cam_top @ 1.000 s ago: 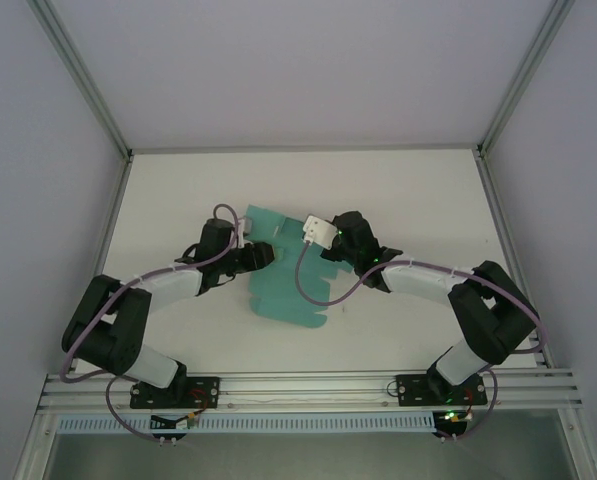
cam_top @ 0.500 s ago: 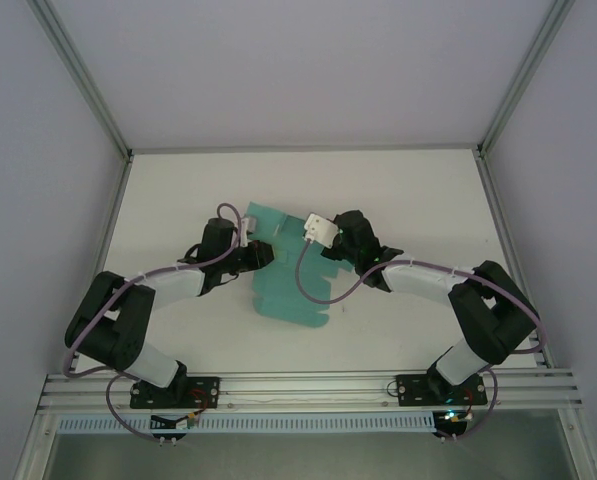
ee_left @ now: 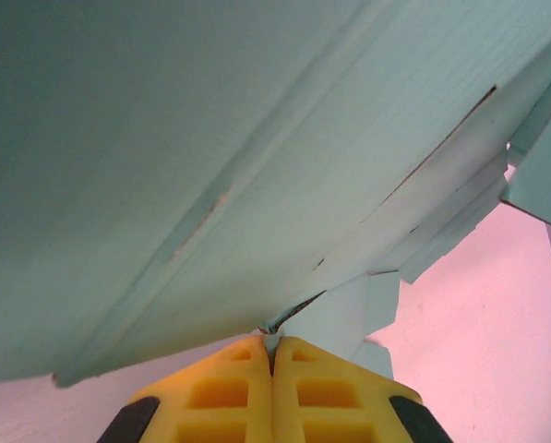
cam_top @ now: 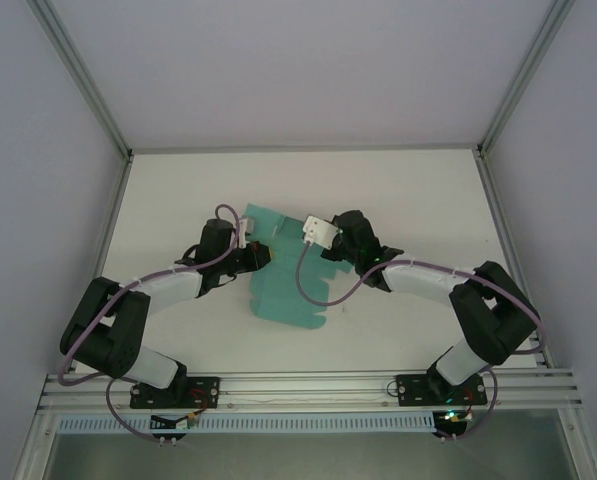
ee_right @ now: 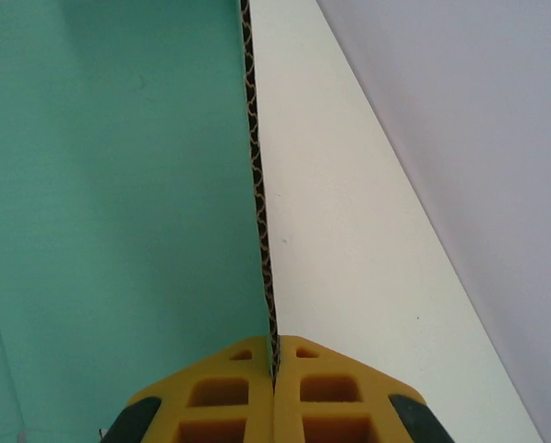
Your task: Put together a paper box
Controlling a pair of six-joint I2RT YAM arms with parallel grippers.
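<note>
Paper box (cam_top: 286,288) lies as a flat sheet mid-table (cam_top: 418,200), pinched from both sides.
Left gripper (cam_top: 261,256) is clamped on its left edge; right gripper (cam_top: 338,250) is closed tight on its right edge.

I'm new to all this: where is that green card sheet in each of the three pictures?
Top external: the paper box sits mid-table, between the two arms.
Left wrist: upper part of the picture, an edge pinched by the left gripper.
Right wrist: left half, an edge pinched by the right gripper.
Shared landmark: the pale table beside the card.
</note>
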